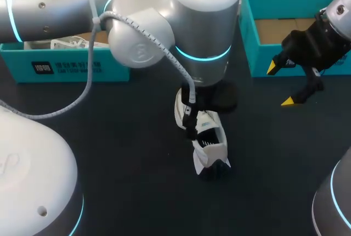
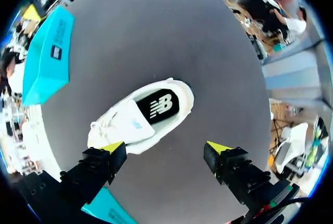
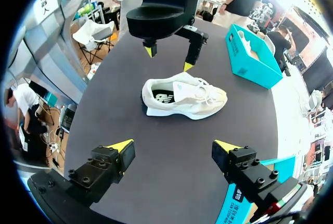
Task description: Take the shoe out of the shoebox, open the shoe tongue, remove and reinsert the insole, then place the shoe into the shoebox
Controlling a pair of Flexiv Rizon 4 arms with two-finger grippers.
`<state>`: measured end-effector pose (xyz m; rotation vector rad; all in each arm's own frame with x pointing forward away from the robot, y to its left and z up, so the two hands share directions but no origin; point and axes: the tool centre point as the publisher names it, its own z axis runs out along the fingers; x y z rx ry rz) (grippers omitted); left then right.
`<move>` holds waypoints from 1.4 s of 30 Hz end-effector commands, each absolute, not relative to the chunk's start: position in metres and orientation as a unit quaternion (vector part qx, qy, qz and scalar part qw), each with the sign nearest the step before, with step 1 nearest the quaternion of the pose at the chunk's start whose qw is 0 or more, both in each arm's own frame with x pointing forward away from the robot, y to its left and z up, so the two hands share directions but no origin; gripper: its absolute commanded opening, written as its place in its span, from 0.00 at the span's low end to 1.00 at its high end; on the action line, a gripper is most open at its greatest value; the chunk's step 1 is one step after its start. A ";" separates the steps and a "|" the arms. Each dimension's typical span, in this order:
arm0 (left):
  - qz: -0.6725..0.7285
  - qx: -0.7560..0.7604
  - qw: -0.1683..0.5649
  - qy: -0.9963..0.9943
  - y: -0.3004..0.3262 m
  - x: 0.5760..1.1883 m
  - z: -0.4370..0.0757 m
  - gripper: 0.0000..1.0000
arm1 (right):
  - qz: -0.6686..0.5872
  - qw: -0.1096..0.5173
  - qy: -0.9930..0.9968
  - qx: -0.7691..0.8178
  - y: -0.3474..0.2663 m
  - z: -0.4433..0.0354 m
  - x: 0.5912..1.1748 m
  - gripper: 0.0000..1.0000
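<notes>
A white shoe (image 1: 207, 144) is seen upright on its sole near the middle of the dark table (image 1: 109, 159), outside both boxes. Its black insole (image 2: 158, 106) is seated inside and is exposed at the heel end, while the pale tongue (image 2: 136, 125) is laid over the front part of the opening, towards the laces.

The left gripper (image 2: 165, 148) is held above the shoe, pointing down at it. Its fingers are spread wide and nothing is gripped between them. From the left wrist view the shoe is seen ahead of the fingers, nearer to one than to the other. From the right wrist view the yellow tips are placed well above the table, and no contact can be made out.

The right gripper (image 3: 174, 146) is held to the right of the shoe, well apart from it, with its fingers also wide open and nothing held.

A teal shoebox (image 1: 249, 38) with a bare brown cardboard floor is set at the far right of the table, close to the right gripper. A second teal box (image 1: 66, 67) is placed at the far left, partly hidden by the left arm (image 1: 66, 5), and white contents are seen inside it.
</notes>
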<state>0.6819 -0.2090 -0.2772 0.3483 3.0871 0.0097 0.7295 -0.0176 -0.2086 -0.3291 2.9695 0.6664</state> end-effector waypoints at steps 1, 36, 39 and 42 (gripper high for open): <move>-0.006 -0.144 0.018 0.989 -0.209 0.681 -0.278 1.00 | 0.216 0.040 0.970 -0.107 -0.017 -0.210 0.730 1.00; -0.070 -0.076 -0.001 0.995 -0.268 0.634 -0.352 1.00 | 0.216 0.040 0.970 -0.107 -0.017 -0.210 0.730 1.00; -0.067 -0.071 -0.006 0.995 -0.267 0.631 -0.361 1.00 | 0.216 0.040 0.970 -0.107 -0.017 -0.210 0.730 1.00; -0.059 -0.070 -0.008 0.996 -0.267 0.630 -0.372 1.00 | 0.216 0.040 0.970 -0.107 -0.017 -0.210 0.730 1.00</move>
